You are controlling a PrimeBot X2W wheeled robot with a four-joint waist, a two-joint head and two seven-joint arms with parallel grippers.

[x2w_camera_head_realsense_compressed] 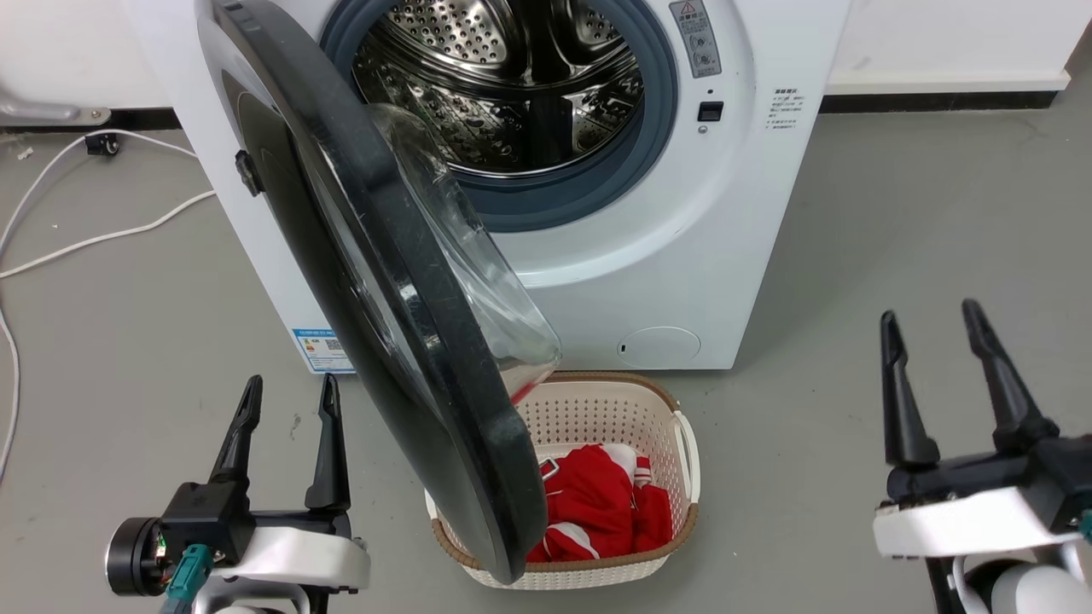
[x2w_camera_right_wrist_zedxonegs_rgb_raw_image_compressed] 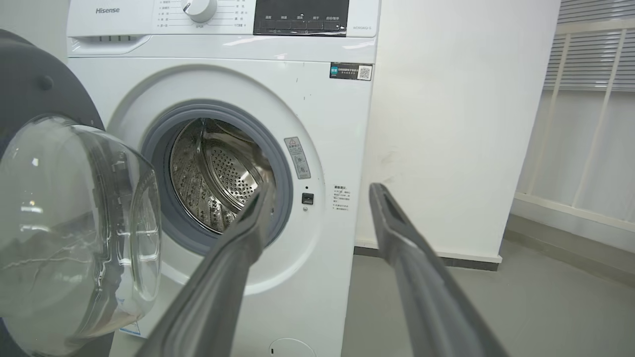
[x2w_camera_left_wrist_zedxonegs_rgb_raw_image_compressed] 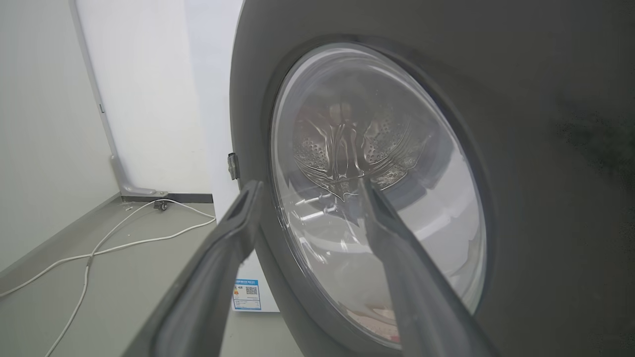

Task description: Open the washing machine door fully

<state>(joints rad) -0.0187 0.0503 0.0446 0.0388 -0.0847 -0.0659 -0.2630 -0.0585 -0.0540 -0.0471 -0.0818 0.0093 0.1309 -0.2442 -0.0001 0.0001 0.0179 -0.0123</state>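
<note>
Washing machine door [x2w_camera_head_realsense_compressed: 426, 341]: glossy black disc, clear bulging glass bowl, swung open from 9 o'clock hinge, overhanging laundry basket [x2w_camera_head_realsense_compressed: 685, 443] with red garment [x2w_camera_head_realsense_compressed: 597, 503]. Left pincer [x2w_camera_head_realsense_compressed: 292, 384] at 7 o'clock and right pincer [x2w_camera_head_realsense_compressed: 930, 311] at 4 o'clock: both released, empty. Grey floor [x2w_camera_head_realsense_compressed: 853, 256], white cable [x2w_camera_head_realsense_compressed: 145, 227], white wall [x2w_camera_right_wrist_zedxonegs_rgb_raw_image_compressed: 436, 124].

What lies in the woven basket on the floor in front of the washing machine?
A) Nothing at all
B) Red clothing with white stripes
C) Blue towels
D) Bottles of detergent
B: in the head view the basket holds red clothing with white stripes, partly hidden behind the edge of the washing machine door.
</note>
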